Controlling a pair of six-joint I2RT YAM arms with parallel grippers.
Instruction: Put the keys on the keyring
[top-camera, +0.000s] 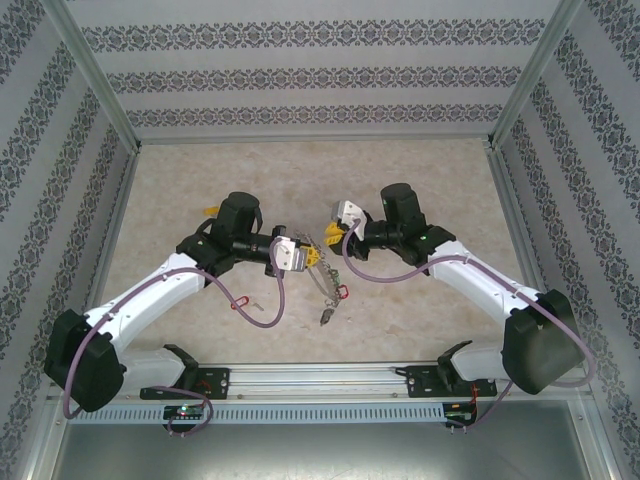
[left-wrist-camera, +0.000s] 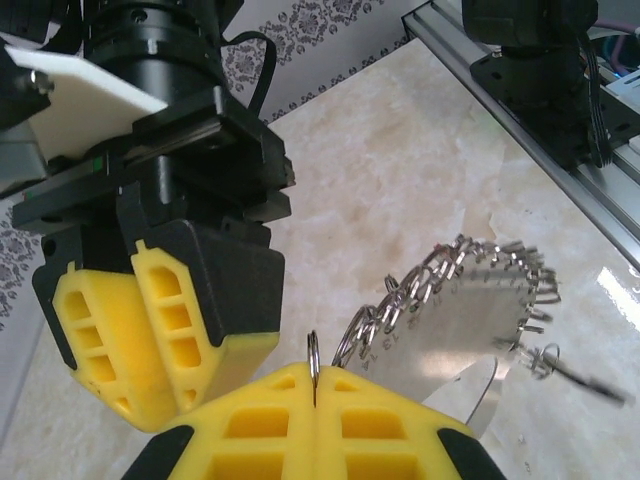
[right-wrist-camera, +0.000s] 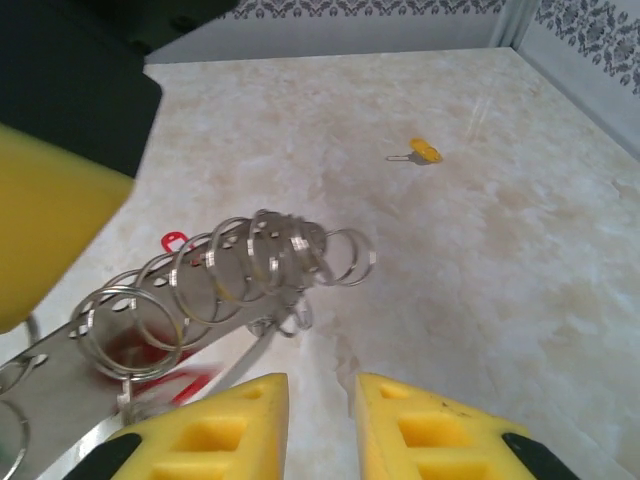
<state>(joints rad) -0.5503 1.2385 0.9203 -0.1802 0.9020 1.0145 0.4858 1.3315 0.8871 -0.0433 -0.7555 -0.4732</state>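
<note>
— Silver wire is what my left gripper (left-wrist-camera: 313, 392) has. Its jaws are pressed fully together, and the keyring (left-wrist-camera: 313, 352) stands edge-on out of the seam between the yellow pads (left-wrist-camera: 260, 420).

— And the rest of the bunch?

— On the left wrist camera I see a run of small rings (left-wrist-camera: 440, 275) strung along a shiny metal band (left-wrist-camera: 470, 345). The band curves away to the right of that grip, above the table (left-wrist-camera: 400, 150). I cannot tell whether the band and the pinched wire are one piece. From overhead the bunch trails from between the two grippers toward the near edge. A red-tagged key (top-camera: 342, 292) sits on it, and a silver key (top-camera: 325, 318) is at the very end, its tag too small to make out.

— What about your right side?

— My right gripper (right-wrist-camera: 320, 390) sits just beside the left one, nearly tip to tip. Its jaws stand a narrow gap apart and I see nothing between them. The ringed band lies just ahead and to the left of its fingertips, and I cannot tell if it touches them.

— Any loose keys?

— One yellow-tagged key (right-wrist-camera: 425, 152) lies flat on the table, well apart from both grippers.
</note>
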